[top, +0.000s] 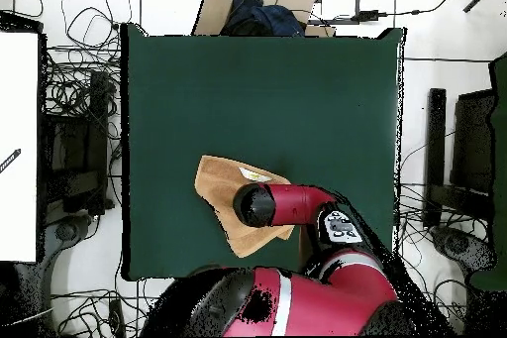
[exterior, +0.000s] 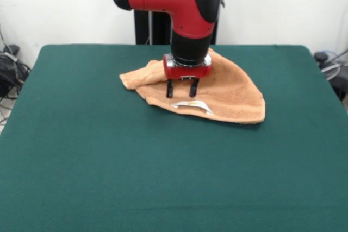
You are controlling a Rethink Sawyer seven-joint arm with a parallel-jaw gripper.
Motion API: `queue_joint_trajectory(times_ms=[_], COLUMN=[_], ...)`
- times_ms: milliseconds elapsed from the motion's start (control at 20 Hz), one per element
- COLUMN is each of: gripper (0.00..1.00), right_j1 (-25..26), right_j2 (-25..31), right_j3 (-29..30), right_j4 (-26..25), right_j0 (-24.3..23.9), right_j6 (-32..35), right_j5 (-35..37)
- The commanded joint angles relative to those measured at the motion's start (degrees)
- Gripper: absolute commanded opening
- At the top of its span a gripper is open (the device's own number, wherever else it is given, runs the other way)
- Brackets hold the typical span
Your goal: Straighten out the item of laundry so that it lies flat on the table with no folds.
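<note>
The orange-tan towel [exterior: 231, 93] lies crumpled and folded over on the far middle of the green table [exterior: 163, 177]. Its white label [exterior: 193, 105] shows at the near edge. My gripper [exterior: 181, 94] hangs straight down over the towel's left part. Its two black fingers [exterior: 169, 88] are apart and hold nothing, with the tips just above or at the cloth. In the overhead view the towel [top: 216, 187] lies near the table's [top: 277, 86] bottom edge, left of middle. There the red arm's wrist [top: 259, 205] covers the gripper and part of the towel.
The black pedestal [exterior: 149, 25] stands behind the table's far edge. Cables and dark equipment [top: 74, 146] lie on the floor beside the table. A brown cardboard piece with a dark blue thing [top: 259, 15] sits past the edge opposite the robot.
</note>
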Motion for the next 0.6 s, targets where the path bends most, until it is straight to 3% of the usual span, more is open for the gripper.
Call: queue_joint_trajectory(times_ms=[50, 250, 300, 600], gripper=[1.00, 1.00, 0.00, 0.00], right_j1=[11.0, 11.1, 11.1, 11.1], right_j2=[0.4, 2.1, 1.9, 1.9], right_j3=[-5.2, -4.5, -4.2, -3.9], right_j4=[0.8, 0.7, 0.8, 1.1], right_j0=[-3.4, -5.2, -5.2, -5.1], right_j6=[10.7, 9.9, 10.0, 10.5], right_j5=[-10.5, -10.5, -10.7, -11.4])
